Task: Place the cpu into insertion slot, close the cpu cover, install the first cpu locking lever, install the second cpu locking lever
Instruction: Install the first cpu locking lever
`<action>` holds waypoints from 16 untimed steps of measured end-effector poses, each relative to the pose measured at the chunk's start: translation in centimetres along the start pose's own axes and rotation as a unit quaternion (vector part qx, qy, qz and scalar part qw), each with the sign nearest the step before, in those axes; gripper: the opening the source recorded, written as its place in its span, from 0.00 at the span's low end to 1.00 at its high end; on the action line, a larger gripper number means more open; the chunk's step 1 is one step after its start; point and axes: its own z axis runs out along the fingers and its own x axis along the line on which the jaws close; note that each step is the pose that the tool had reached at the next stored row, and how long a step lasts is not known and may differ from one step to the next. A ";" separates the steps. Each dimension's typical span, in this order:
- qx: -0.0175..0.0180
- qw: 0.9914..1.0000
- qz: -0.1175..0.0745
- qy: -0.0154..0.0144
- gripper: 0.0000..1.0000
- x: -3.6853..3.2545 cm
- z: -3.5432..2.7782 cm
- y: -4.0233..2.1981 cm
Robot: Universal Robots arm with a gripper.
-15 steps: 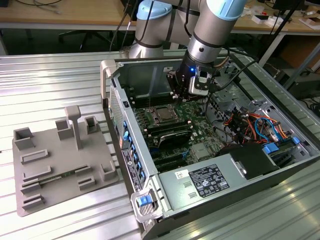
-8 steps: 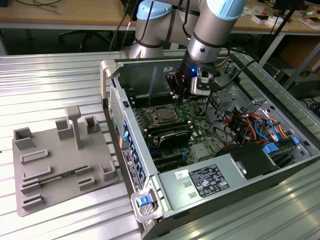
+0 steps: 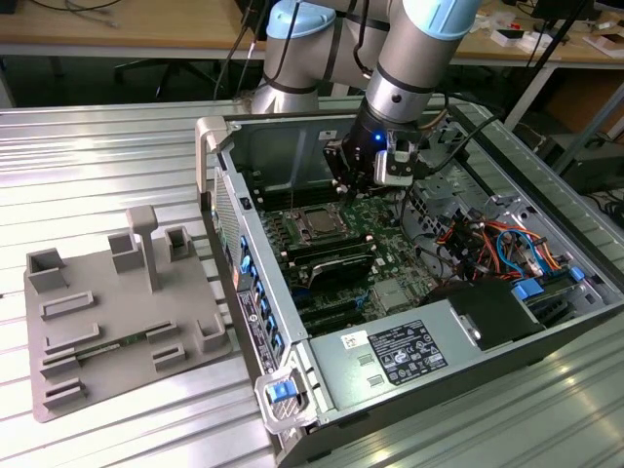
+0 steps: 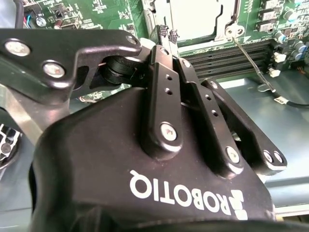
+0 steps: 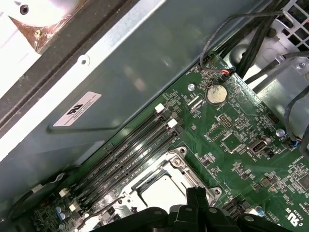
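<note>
The tool (image 4: 167, 34) hangs inside the open computer case (image 3: 283, 156), its fingers drawn together with barely a gap and nothing seen between them. Just below and ahead of its tips lies the insertion slot (image 3: 298, 220), with the cpu (image 5: 159, 189) seated flat inside and the cpu cover (image 5: 179, 162) lying down around it. Beside the tips, a thin wire lever (image 4: 247, 54) slants across the black memory slots (image 5: 130, 154).
</note>
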 end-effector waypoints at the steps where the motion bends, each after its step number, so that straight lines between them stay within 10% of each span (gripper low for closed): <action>1: 0.000 1.000 -0.003 0.000 0.11 0.00 0.00 0.00; 16: 0.003 0.998 -0.070 0.001 0.11 0.00 0.01 0.00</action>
